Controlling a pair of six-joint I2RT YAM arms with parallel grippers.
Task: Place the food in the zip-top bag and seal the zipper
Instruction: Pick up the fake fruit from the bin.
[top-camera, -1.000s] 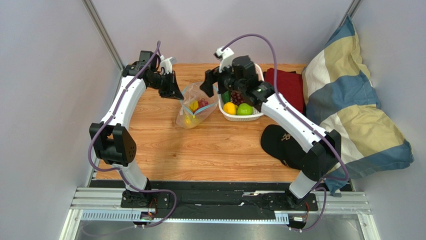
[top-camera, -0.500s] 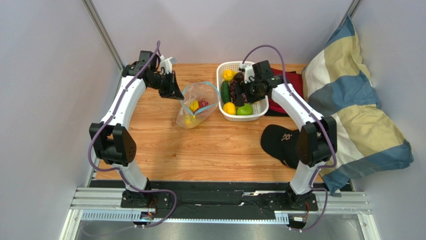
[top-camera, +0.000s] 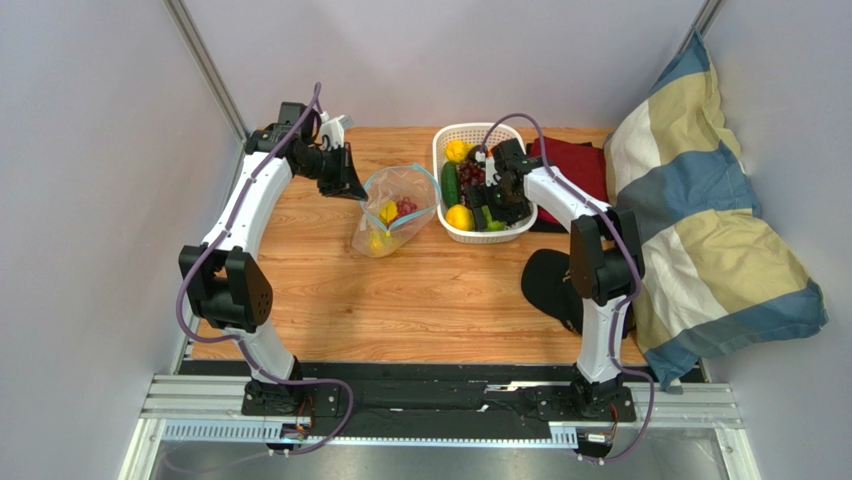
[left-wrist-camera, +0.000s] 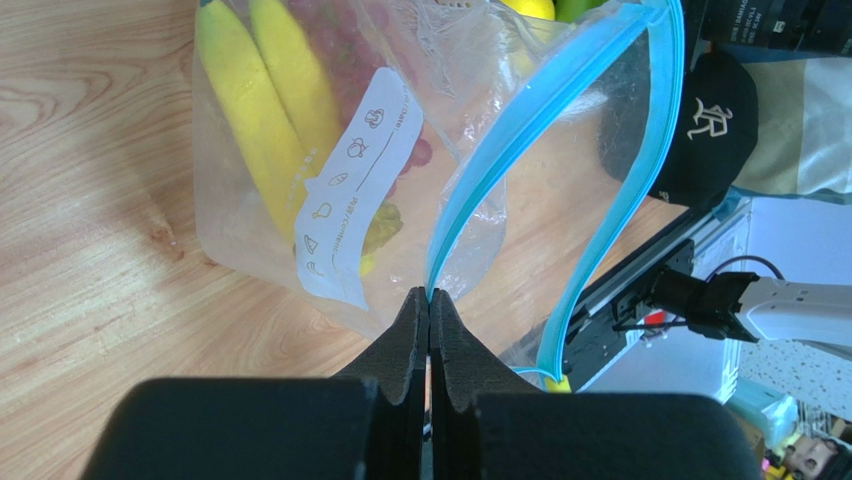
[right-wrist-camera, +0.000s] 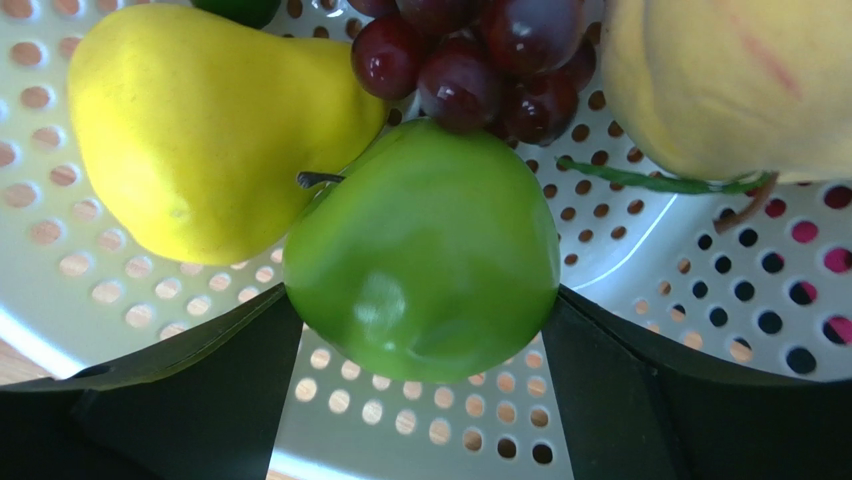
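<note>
The clear zip-top bag (top-camera: 395, 215) lies on the wood table with its mouth open. It holds yellow bananas (left-wrist-camera: 255, 100) and reddish grapes. My left gripper (top-camera: 353, 188) is shut on the bag's teal-blue zipper (left-wrist-camera: 520, 130) at one end of the mouth, seen in the left wrist view (left-wrist-camera: 428, 295). My right gripper (top-camera: 492, 213) is down inside the white basket (top-camera: 481, 238). Its fingers stand wide apart on either side of a green apple (right-wrist-camera: 420, 250) that rests on the basket floor. A yellow pear (right-wrist-camera: 200, 120), dark purple grapes (right-wrist-camera: 470, 60) and a pale yellow fruit (right-wrist-camera: 740, 80) lie beside it.
A green cucumber (top-camera: 450, 183) and yellow fruits lie in the basket's left half. A red cloth (top-camera: 577, 165) lies right of the basket, a black cap (top-camera: 555, 285) in front of it, and a large blue-and-tan pillow (top-camera: 700, 210) at the right edge.
My right gripper has swung from beside the bag over to the basket and dropped down around the green apple. The left gripper and the bag have not moved.
</note>
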